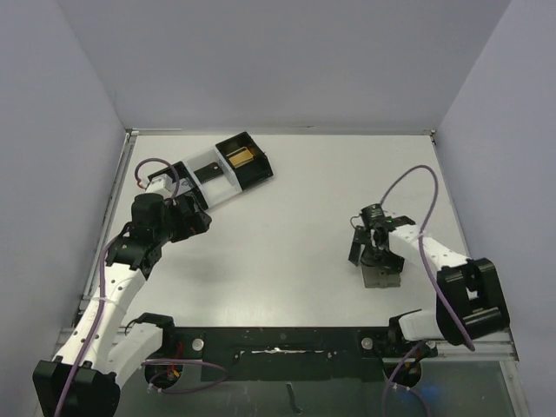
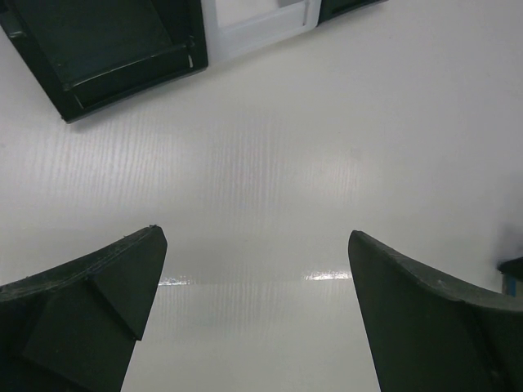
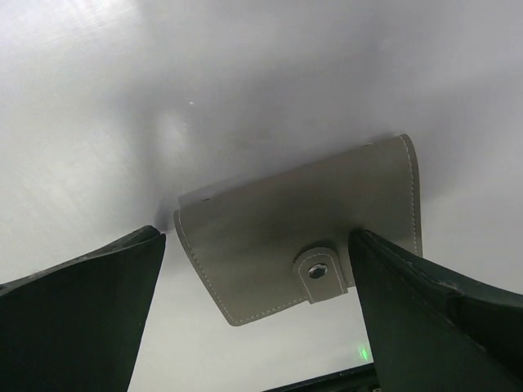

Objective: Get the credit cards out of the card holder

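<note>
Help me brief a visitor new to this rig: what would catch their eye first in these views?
First, the closed grey card holder at the near right of the table, snap tab down and no cards showing, with the right gripper open just above it. Then the black-and-white tray at the far left, with something golden in its far compartment. The left gripper is open over bare table beside the tray.

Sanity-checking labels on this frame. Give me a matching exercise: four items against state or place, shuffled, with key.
1 card holder
2 left gripper
3 right gripper
4 tray

a open, only table below
b far left part of the table
c folded shut, lying flat
d open, above the card holder

Pairs: 1-c, 2-a, 3-d, 4-b
</note>
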